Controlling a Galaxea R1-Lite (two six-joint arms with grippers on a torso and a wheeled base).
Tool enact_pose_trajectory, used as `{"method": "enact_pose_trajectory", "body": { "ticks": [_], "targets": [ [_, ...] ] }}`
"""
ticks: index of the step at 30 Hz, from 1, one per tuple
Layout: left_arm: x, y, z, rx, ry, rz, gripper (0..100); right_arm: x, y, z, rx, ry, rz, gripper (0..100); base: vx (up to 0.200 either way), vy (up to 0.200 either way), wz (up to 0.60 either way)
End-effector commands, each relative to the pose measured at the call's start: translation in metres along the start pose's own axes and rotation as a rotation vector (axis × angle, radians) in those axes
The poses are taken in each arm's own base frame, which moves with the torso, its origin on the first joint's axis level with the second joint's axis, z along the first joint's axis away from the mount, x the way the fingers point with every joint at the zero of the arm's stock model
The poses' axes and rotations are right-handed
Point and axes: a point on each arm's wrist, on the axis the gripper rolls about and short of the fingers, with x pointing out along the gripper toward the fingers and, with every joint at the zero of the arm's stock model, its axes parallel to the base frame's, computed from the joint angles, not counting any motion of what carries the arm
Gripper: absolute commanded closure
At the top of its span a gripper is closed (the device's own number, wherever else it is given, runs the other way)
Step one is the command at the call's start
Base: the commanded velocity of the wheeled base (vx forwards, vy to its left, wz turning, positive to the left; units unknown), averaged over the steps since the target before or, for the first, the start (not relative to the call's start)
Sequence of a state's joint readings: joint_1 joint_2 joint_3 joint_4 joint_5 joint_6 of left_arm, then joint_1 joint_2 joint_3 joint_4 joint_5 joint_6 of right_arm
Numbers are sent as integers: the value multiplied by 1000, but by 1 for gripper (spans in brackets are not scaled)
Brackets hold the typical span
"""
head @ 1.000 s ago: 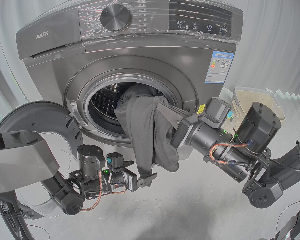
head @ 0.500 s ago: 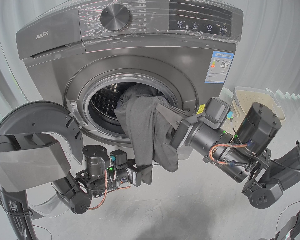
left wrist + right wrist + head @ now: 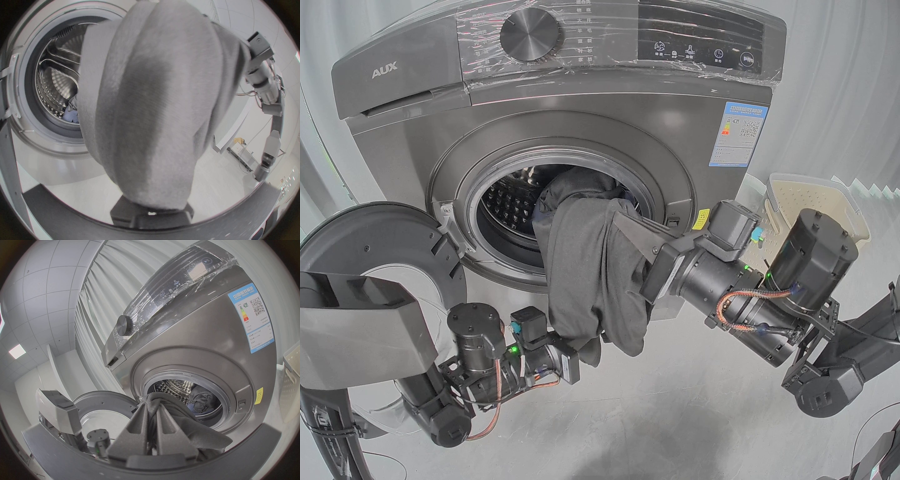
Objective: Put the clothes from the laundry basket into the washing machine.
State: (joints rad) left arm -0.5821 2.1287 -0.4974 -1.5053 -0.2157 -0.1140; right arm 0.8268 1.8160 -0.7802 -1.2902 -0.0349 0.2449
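- Grey door (image 3: pixel 381 240) of the washing machine (image 3: pixel 562 100) stands open at 8 o'clock of the drum mouth (image 3: pixel 509 206).
- My left hand (image 3: pixel 578 356) sits at 6 o'clock of the dark garment (image 3: pixel 594 269), under its hem. I cannot tell whether it grips.
- That garment hangs half out of the drum mouth, over the lower rim.
- My right hand (image 3: pixel 152 405) pinches the garment's upper fold at the mouth's 3 o'clock.
- Cream laundry basket (image 3: pixel 800 190) stands at 3 o'clock of the machine.

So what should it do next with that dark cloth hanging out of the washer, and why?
Probably move the left hand down and away from the drum opening, drawing the garment out. The dark garment is only draped over its rim, most of it outside, while the right hand is clamped on its upper part.
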Motion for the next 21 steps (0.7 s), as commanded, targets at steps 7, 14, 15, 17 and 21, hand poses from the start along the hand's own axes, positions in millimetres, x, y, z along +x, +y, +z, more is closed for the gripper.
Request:
{"method": "enact_pose_trajectory", "body": {
  "ticks": [7, 14, 15, 17, 21],
  "targets": [
    [-99, -39, 32, 28, -55, -100, 100, 0, -24, -8, -24, 24, -109, 100, 0, 0, 0],
    [-116, -47, 48, 40, -129, -170, 100, -5, -27, -21, -27, 77, -125, 100, 0, 0, 0],
    [-117, -47, 49, 39, -135, -179, 100, -5, -28, -24, -27, 85, -126, 100, 0, 0, 0],
    [-118, -48, 51, 29, -137, -200, 100, -4, -27, -30, -25, 101, -124, 100, 0, 0, 0],
    [-118, -51, 52, 25, -141, -229, 100, -4, -28, -43, -24, 140, -122, 100, 0, 0, 0]
  ]
}}
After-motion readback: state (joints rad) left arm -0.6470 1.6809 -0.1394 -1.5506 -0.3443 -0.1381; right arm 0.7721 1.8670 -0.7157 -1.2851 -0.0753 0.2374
